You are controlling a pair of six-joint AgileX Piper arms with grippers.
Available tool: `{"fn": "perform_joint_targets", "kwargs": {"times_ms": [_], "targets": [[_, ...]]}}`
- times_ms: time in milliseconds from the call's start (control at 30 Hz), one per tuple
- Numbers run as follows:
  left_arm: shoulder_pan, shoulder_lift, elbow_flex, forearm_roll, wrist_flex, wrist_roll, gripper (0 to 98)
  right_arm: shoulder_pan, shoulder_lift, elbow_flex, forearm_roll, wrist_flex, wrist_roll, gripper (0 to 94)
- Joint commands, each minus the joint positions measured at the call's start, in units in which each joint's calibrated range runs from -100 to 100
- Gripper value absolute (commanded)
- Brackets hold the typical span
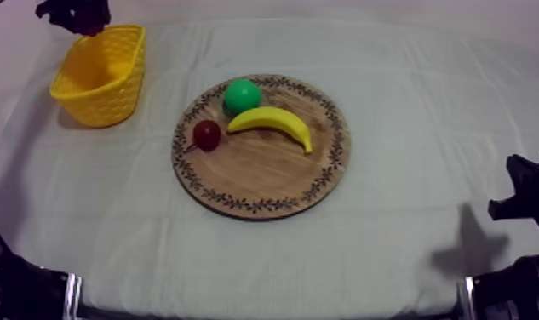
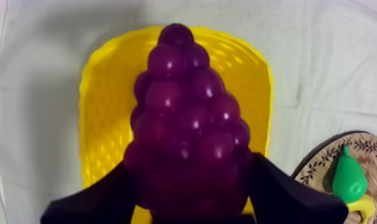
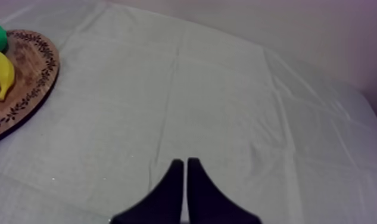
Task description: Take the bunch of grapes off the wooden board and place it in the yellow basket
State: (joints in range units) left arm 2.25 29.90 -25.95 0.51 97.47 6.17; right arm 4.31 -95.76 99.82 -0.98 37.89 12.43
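**STATUS: GRAPES HELD OVER BASKET**

Table (image 1: 409,102): covered by a grey-white cloth; carries the board and the basket.

Board (image 1: 264,183): round, wooden, patterned rim; lies flat at the centre of the table; three fruits on it.

Basket (image 1: 102,94): yellow, upright, opening upward; stands at the far left corner of the table, well apart from the board.

Left gripper (image 1: 75,15): positioned above the far rim of the basket; fingers closed round the wide end of the grapes (image 2: 187,125), one finger on each side; the bunch is purple and its narrow end points away from the fingers, over the basket's interior; whether it touches the basket cannot be determined.

Right gripper (image 3: 185,164): low at the right edge of the table, near side; fingers pressed together as a narrow wedge, nothing between them; bare cloth below.

Banana (image 1: 272,121): yellow; lies across the far half of the board.

Pear (image 1: 241,95): green; at the far rim of the board, just beside the banana's left end.

Small red fruit (image 1: 207,134): at the left rim of the board, near the banana's left end.
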Motion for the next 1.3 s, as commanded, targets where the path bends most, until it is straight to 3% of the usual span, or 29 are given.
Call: {"fn": "perform_joint_targets", "kwargs": {"times_ms": [0, 833, 967, 1133, 1267], "targets": [[0.03, 0.38, -0.13, -0.01, 0.02, 0.02, 59.2, -0.02, 0.0, -0.04, 0.03, 0.02, 0.0, 0.3], [-1.4, 7.08, 5.32, 0.19, -3.43, 0.07, 62.0, -0.02, 0.0, -0.04, 0.03, 0.02, 0.0, 0.3], [-1.47, 7.36, 6.3, 0.43, -4.0, -0.08, 70.7, -0.02, 0.0, -0.04, 0.03, 0.02, 0.0, 0.3], [-1.49, 7.33, 7.6, 0.71, -4.86, -0.31, 88.6, -0.02, 0.0, -0.04, 0.03, 0.02, 0.0, 0.3], [-1.49, 6.89, 8.03, 0.94, -5.36, -0.22, 94.2, -0.02, 0.0, -0.04, 0.03, 0.02, 0.0, 0.3]]}}
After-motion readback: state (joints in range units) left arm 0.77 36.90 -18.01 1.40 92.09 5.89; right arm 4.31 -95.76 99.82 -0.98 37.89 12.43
